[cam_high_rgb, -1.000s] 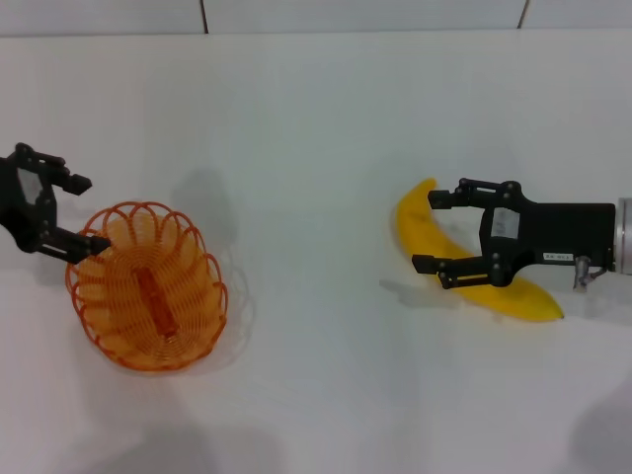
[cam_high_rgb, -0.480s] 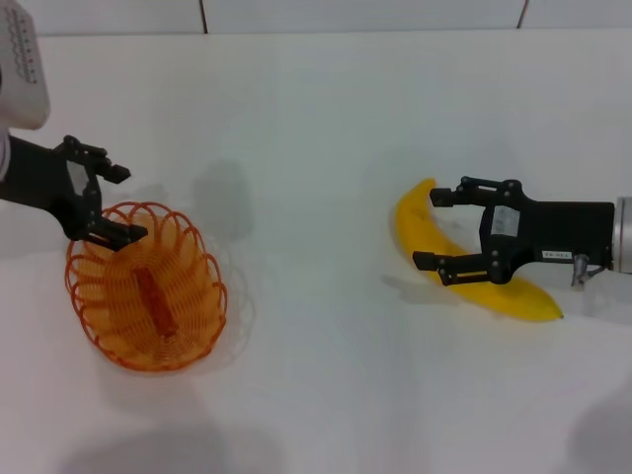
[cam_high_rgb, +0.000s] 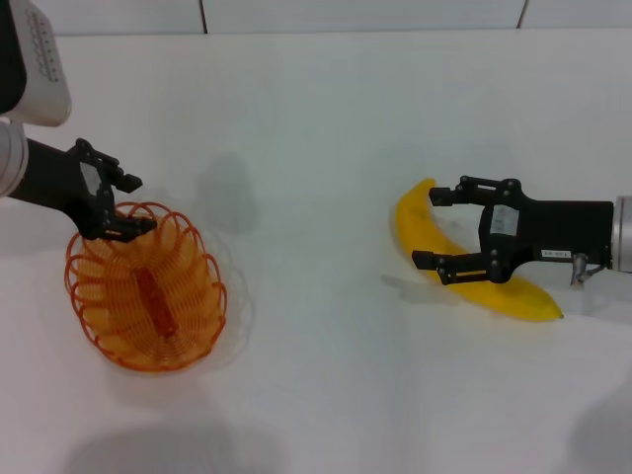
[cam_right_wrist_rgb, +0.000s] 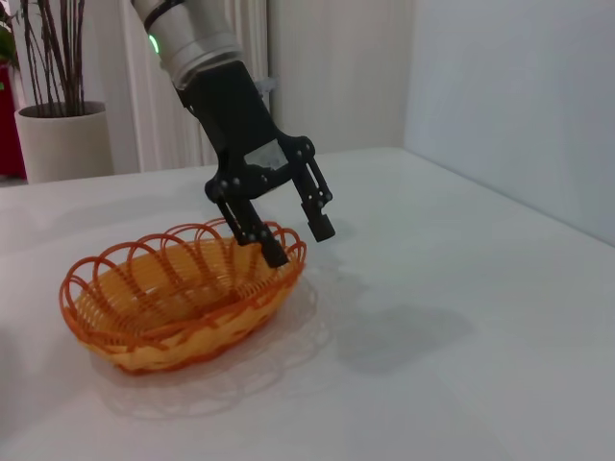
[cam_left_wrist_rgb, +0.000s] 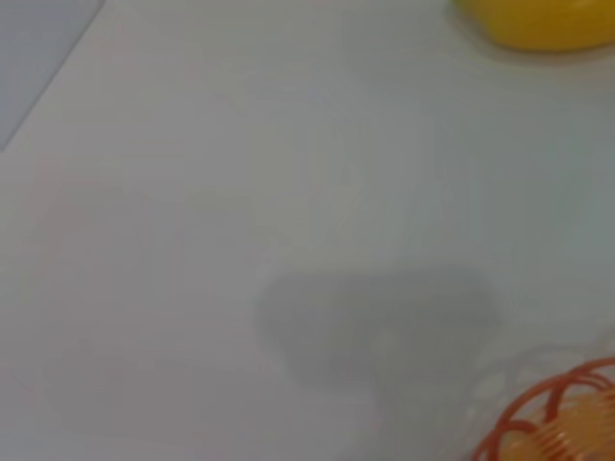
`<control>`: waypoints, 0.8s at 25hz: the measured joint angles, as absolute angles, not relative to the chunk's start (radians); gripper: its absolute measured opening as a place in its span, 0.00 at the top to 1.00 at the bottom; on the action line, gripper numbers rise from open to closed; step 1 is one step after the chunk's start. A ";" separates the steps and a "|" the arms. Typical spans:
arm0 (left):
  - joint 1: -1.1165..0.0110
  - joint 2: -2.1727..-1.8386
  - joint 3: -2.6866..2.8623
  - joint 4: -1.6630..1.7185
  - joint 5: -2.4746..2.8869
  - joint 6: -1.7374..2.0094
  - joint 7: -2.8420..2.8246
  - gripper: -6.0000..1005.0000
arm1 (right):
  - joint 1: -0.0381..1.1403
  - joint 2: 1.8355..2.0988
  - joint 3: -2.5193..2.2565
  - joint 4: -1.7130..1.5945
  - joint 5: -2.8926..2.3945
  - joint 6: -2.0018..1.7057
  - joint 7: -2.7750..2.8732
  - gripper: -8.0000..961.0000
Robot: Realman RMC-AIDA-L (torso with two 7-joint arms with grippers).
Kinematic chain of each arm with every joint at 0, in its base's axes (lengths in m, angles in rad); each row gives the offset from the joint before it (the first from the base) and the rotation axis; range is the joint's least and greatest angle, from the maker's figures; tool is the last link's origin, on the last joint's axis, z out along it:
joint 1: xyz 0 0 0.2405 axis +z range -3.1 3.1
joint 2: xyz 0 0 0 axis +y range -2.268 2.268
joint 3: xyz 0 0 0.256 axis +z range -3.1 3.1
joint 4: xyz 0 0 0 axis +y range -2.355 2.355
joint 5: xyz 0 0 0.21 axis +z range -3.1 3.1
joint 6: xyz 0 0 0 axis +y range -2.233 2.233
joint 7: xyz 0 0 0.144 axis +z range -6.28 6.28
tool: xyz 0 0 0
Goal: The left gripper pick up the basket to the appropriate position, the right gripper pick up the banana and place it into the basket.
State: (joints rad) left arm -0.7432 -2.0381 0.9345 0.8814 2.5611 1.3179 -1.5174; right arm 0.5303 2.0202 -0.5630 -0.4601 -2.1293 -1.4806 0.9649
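Basket [cam_high_rgb: 145, 288] rim is sitting between the spread fingers of the left gripper [cam_high_rgb: 131, 204], one finger dipping inside the loops, one hanging outside. Across the white table [cam_high_rgb: 316, 118], the right gripper [cam_high_rgb: 430, 229] is hovering with fingers parted over the banana [cam_high_rgb: 434, 247], which is lying flat, well apart from the basket.

The white tabletop [cam_high_rgb: 316, 118] holds two things. The orange basket [cam_high_rgb: 146, 286] sits on it, and the yellow banana [cam_high_rgb: 420, 237] lies well apart from the basket.
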 joint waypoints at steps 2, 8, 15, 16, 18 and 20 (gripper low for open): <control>-0.746 -2.038 0.941 0.881 2.567 1.314 -1.523 0.35 | 0.530 2.020 -0.563 -0.460 -2.129 -1.481 0.965 0.09; -0.753 -2.039 0.954 0.880 2.569 1.315 -1.530 0.58 | 0.531 2.020 -0.563 -0.460 -2.129 -1.481 0.965 0.10; -0.753 -2.040 0.977 0.881 2.571 1.312 -1.526 0.74 | 0.530 2.020 -0.560 -0.460 -2.129 -1.481 0.965 0.10; -0.752 -2.040 0.985 0.881 2.571 1.312 -1.526 0.76 | 0.530 2.020 -0.560 -0.460 -2.129 -1.481 0.965 0.10; -0.749 -2.040 0.998 0.884 2.571 1.311 -1.527 0.83 | 0.530 2.020 -0.562 -0.460 -2.129 -1.481 0.965 0.11; -0.749 -2.040 1.001 0.886 2.571 1.312 -1.531 0.93 | 0.530 2.020 -0.562 -0.460 -2.129 -1.481 0.965 0.11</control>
